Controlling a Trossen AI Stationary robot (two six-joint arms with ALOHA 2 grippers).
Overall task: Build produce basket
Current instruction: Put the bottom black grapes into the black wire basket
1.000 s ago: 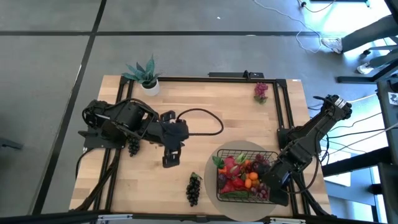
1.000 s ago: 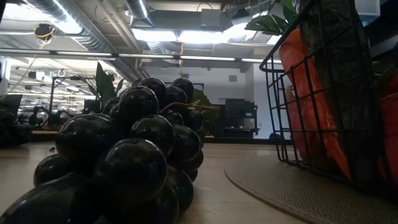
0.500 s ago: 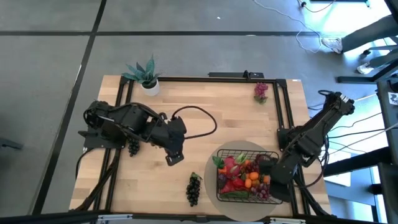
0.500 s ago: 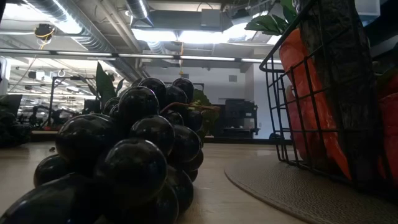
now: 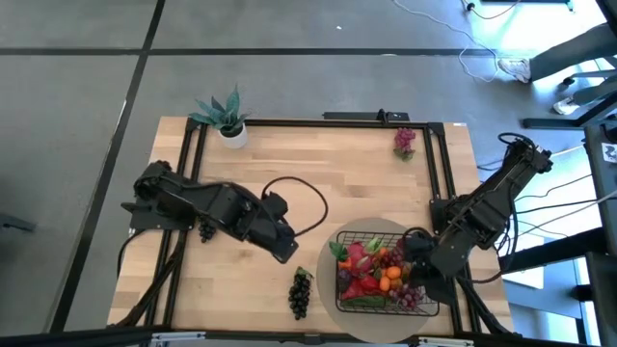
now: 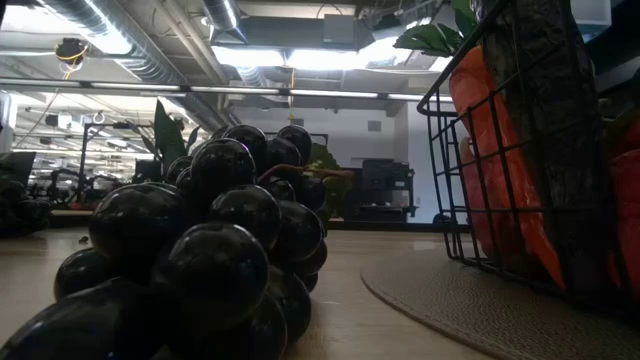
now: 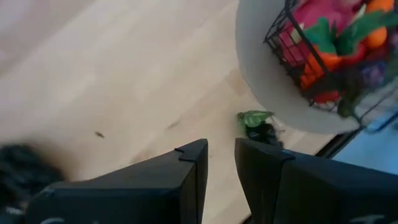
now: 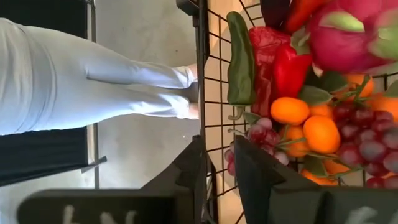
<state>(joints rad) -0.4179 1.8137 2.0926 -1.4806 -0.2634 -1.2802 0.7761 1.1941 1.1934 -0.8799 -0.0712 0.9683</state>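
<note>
So the dark grape bunch (image 5: 301, 293) lies on the bare wood just beside the basket (image 5: 383, 274), long axis running along the basket's near side. The left gripper (image 5: 285, 250) is just past the bunch's stem end, fingers nearly together, holding nothing. The right gripper (image 8: 216, 167) sits at the basket rim, narrow gap, also empty. The left wrist view shows the bunch's green leaf.

A light wooden table (image 5: 318, 183) stands on a grey floor (image 5: 289, 82) crossed by dark seams. A spiky green potted plant (image 5: 224, 113) in a white pot sits at a far corner of the table. A round beige mat (image 5: 371, 231) lies near the front edge (its woven rim shows close in the low view (image 6: 470, 305)). Beyond the table edge, a person's legs in light trousers (image 8: 81, 78) are visible. A white cable (image 5: 482, 60) trails across the floor.
</note>
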